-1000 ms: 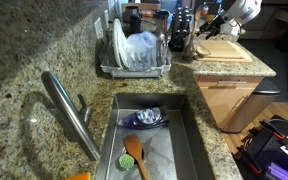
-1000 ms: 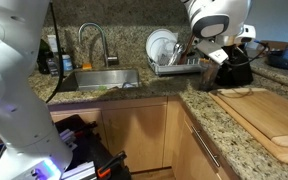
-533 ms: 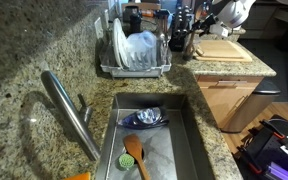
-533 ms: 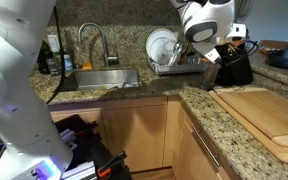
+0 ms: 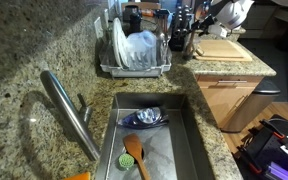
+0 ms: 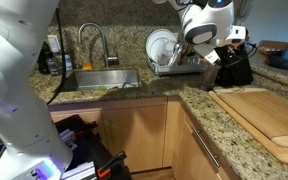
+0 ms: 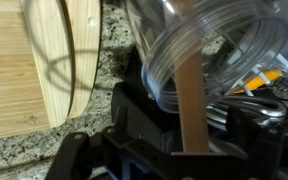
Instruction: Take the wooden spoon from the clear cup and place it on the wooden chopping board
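Seemingly the hand [image 7: 192, 142] at lower centre is open at a wooden handle [image 7: 187, 95], its far end inside the clear cup [image 7: 224, 40] at upper right, so a slanted pull could topple that cup beside the wooden chopping board [image 7: 24, 60]

An exterior view looks steeply down over the steel sink [image 5: 167, 155] toward the far light tan wooden chopping board [image 5: 224, 50]. An exterior view sits low beside the speckled granite counter [image 6: 144, 95], with the board [image 6: 264, 115] near and the sink [image 6: 104, 78] beyond. The wrist view presses close to the transparent cup [image 7: 214, 50], with the board's edge [image 7: 24, 60] alongside.
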You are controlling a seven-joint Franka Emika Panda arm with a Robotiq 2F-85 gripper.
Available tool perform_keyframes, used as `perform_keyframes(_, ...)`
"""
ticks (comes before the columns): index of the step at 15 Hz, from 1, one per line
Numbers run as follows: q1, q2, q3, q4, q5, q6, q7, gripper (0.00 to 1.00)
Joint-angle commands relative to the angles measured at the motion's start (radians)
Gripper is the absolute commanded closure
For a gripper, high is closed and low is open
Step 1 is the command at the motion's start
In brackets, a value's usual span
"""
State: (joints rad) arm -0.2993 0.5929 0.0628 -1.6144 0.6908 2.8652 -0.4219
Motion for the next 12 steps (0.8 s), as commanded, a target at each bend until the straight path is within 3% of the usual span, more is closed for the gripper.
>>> perform_keyframes(1,0.005,0.000,-0.012,-0.003,-0.009,-0.012,0.014,0.11)
perform_keyframes(2,0.008,0.001,-0.018,-0.001,-0.014,-0.013,0.020,0.26)
perform_keyframes(12,0.035,0.009,-0.069,0.020,-0.095,-0.005,0.069,0.95)
